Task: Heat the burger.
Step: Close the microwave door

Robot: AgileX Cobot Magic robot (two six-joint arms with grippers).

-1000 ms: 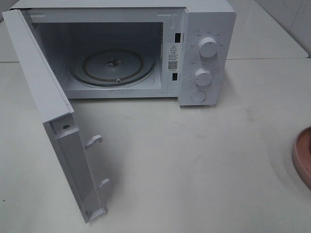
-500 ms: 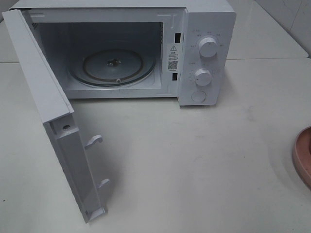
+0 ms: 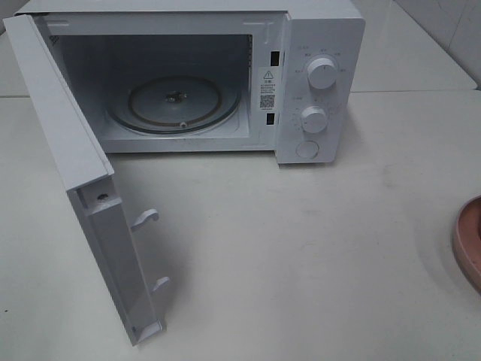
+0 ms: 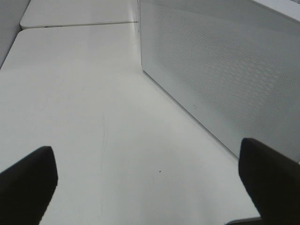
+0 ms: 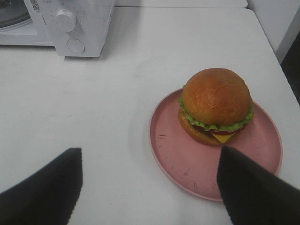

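No change since earlier frame: microwave (image 3: 225, 75) door (image 3: 68, 150) open, turntable (image 3: 174, 101) bare. Burger (image 5: 215, 105) sits on plate (image 5: 187, 168), right of microwave. Left gripper (image 4: 145, 183) released, beside what appears door's outer face. Right gripper (image 5: 150, 187) released, near plate, grasping nothing.

High frontal view; wrist views low beside microwave (image 3: 316, 75).

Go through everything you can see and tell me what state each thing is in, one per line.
White microwave oven: empty, round glass turntable bare.
White microwave door: swung wide open.
Round burger with golden-brown bun: whole, upright on the plate, untouched.
Pink round plate: flat on the white table.
Left gripper: open, empty.
Right gripper: open, empty.
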